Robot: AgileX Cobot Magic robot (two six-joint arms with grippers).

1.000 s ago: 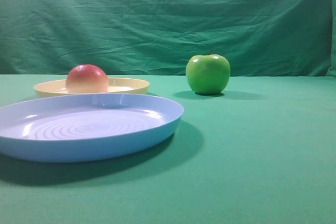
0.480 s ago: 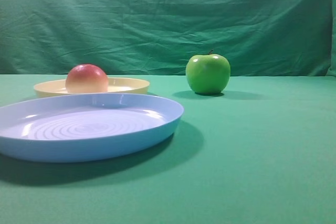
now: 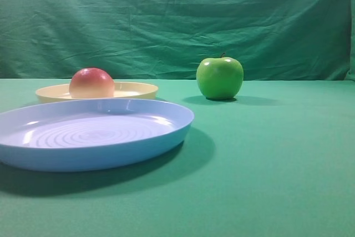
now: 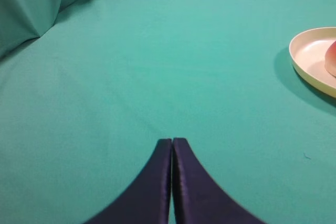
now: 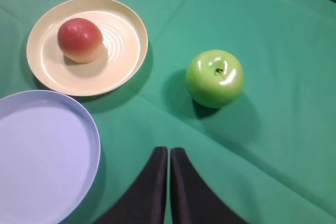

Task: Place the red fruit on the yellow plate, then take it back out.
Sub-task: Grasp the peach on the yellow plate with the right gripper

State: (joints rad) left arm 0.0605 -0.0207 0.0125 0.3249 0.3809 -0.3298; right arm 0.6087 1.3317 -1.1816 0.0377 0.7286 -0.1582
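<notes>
The red fruit (image 3: 91,83) (image 5: 80,40) rests on the left part of the yellow plate (image 3: 136,89) (image 5: 122,56). In the left wrist view only the plate's rim (image 4: 304,61) and a sliver of the fruit (image 4: 332,59) show at the right edge. My right gripper (image 5: 169,149) is shut and empty, hovering high over the cloth, well short of the plate. My left gripper (image 4: 171,140) is also shut and empty, over bare cloth to the left of the plate. Neither gripper appears in the exterior high view.
A large light-blue plate (image 3: 166,137) (image 5: 84,129) lies in front of the yellow one. A glossy green apple (image 3: 219,77) (image 5: 214,77) stands to the right of the yellow plate. Green cloth covers the table and hangs as a backdrop (image 3: 177,20).
</notes>
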